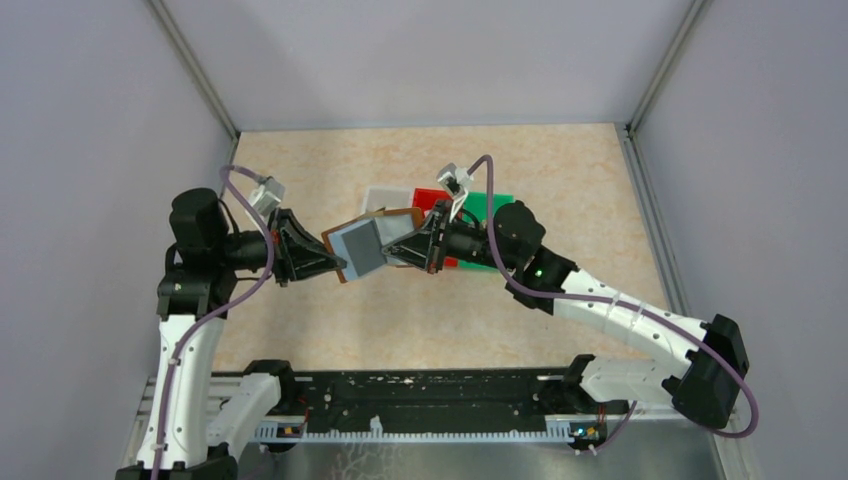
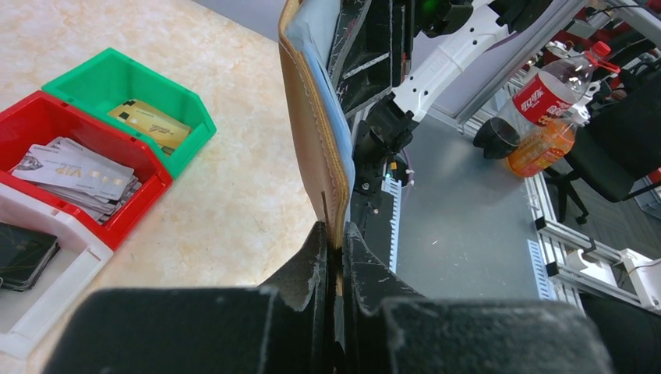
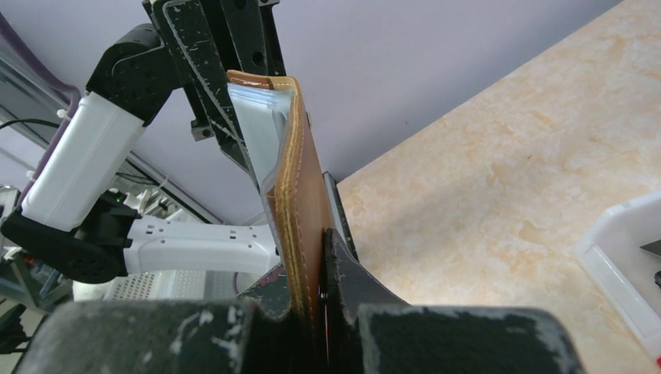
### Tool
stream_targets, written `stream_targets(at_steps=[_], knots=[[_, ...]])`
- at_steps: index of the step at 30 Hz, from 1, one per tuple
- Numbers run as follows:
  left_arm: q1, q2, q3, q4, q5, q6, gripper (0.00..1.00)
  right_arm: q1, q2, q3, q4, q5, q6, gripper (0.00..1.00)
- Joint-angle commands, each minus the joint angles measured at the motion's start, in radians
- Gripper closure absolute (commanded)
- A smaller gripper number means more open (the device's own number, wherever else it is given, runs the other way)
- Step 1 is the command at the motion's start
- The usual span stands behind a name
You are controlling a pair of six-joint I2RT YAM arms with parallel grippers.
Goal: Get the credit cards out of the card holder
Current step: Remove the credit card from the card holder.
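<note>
The surface (image 1: pixel 560 180) is pale and sandy with cloudy marks. Grey-purple walls (image 1: pixel 100 100) stand on three sides of it, with metal posts (image 1: pixel 195 65) in the back corners.

In the top view the card holder (image 1: pixel 362 248) hangs in the air in the middle of the frame, above the surface. The left end effector (image 1: pixel 340 266) is closed tight on its lower left edge. The right end effector (image 1: pixel 412 250) is pinched shut on its right side. The holder is open and its pale blue sleeves face up.

In the left wrist view three bins sit at the left of the frame. The white bin (image 2: pixel 70 269) at the lower left holds black cards (image 2: pixel 23 249). The red bin (image 2: pixel 47 117) holds a pile of silvery cards (image 2: pixel 74 171). The green bin (image 2: pixel 187 144) holds a gold card (image 2: pixel 148 125). At the upper right, off the surface, are a red-label bottle (image 2: pixel 546 93) and an orange bottle (image 2: pixel 546 144).

In the top view the holder and the right arm cover most of the bins. The white bin is cut off by the frame edge in the left wrist view. Both wrist views show the holder edge-on, so I cannot tell if any cards are inside it.
</note>
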Motion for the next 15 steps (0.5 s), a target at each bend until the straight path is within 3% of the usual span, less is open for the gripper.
stream_targets(at_steps=[1,3,6,9,11,15], knots=[[0.002,-0.010,0.015,0.048,-0.036,-0.028,0.96,0.011,-0.010,0.002,0.149,-0.065,0.030,1.00],[0.002,-0.011,0.013,0.056,-0.065,-0.036,0.95,0.016,-0.008,0.002,0.160,-0.077,0.031,1.00],[0.002,-0.009,0.006,0.081,-0.102,-0.060,0.83,0.026,-0.002,0.010,0.165,-0.090,0.026,1.00],[0.002,-0.004,0.000,0.096,-0.102,-0.085,0.82,0.039,0.010,0.018,0.167,-0.104,0.023,1.00],[0.002,-0.004,-0.005,0.109,-0.102,-0.099,0.74,0.049,0.017,0.024,0.170,-0.109,0.022,1.00],[0.002,-0.005,-0.006,0.117,-0.087,-0.101,0.74,0.060,0.027,0.026,0.188,-0.124,0.023,1.00]])
